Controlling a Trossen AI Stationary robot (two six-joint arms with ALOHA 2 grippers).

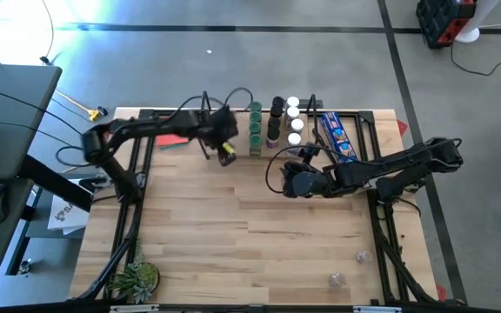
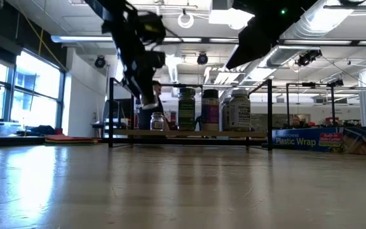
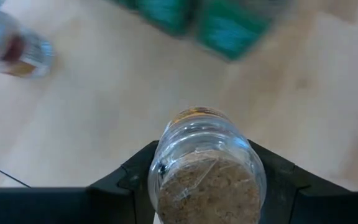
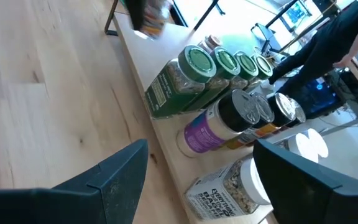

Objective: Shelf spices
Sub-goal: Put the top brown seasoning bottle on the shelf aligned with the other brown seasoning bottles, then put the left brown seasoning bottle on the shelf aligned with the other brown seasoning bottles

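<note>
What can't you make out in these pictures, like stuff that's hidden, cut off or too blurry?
- Left wrist view: the clear jar in the left claw is cut off by the picture's edge; its lid is unseen.
- Left wrist view: the green jars are blurred, labels unreadable.
- High view: the shelf is partly covered by both arms.
- Low view: the rear jars are hidden behind the front row.
- Right wrist view: the jar at the shelf's far end is blurred.

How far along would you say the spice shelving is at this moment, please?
Mostly done: rows of green-lidded jars, black-lidded jars and white-lidded jars already stand on the shelf. In hand: the left gripper grips a clear jar at the shelf's left part. Left: two small jars near the table's front right. The right gripper waits open beside the rows.
</note>
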